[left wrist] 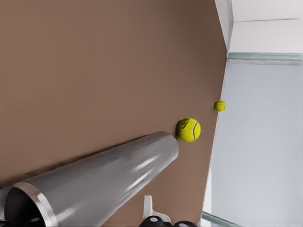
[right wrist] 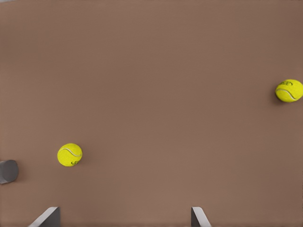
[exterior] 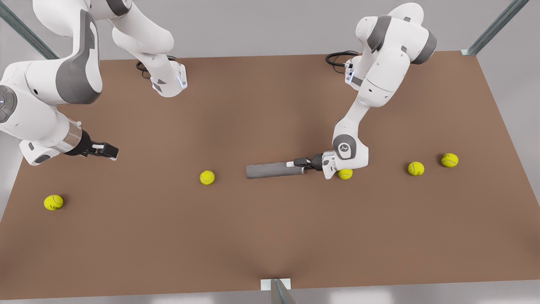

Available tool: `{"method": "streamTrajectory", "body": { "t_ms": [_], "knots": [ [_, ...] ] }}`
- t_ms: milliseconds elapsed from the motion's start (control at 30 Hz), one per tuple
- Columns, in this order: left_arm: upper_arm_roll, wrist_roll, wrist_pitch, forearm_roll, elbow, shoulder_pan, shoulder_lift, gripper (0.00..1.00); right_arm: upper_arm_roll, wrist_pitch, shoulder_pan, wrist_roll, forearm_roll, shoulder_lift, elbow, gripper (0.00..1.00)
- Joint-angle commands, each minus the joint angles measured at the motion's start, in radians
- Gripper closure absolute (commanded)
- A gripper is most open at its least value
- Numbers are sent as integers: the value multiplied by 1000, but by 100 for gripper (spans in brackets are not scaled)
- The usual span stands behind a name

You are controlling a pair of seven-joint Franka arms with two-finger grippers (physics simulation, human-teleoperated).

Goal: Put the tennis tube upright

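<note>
The tennis tube is a matte grey cylinder lying flat near the middle of the brown table, silvery rim toward the front view's right. My left gripper reaches in low from that side and is shut on the rim end. In the left wrist view the tube runs away from the camera, one pale fingertip hugging its outer wall; the other finger is hidden. My right gripper waits open above the table at the front view's left. In the right wrist view the right gripper looks toward the tube's far end.
Several yellow tennis balls lie scattered: one just off the tube's plain end, one tucked under the left arm's wrist, two further right, one near the left edge. Both arm bases stand at the table's back.
</note>
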Motion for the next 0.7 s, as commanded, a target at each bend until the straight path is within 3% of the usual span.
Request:
{"method": "streamTrajectory", "body": {
  "t_ms": [0,200,400,667],
  "knots": [
    [0,0,0,4,0,1,0,41,0,0,-1,-2,0,-2,0,0],
    [0,3,0,8,0,0,0,49,-3,0,-9,2,-3,-2,8,0],
    [-8,12,0,8,0,0,14,50,-3,0,-9,2,-3,-2,8,0],
    [-11,9,0,26,0,0,14,62,-3,0,-11,2,-3,-2,8,0]
  ]
}}
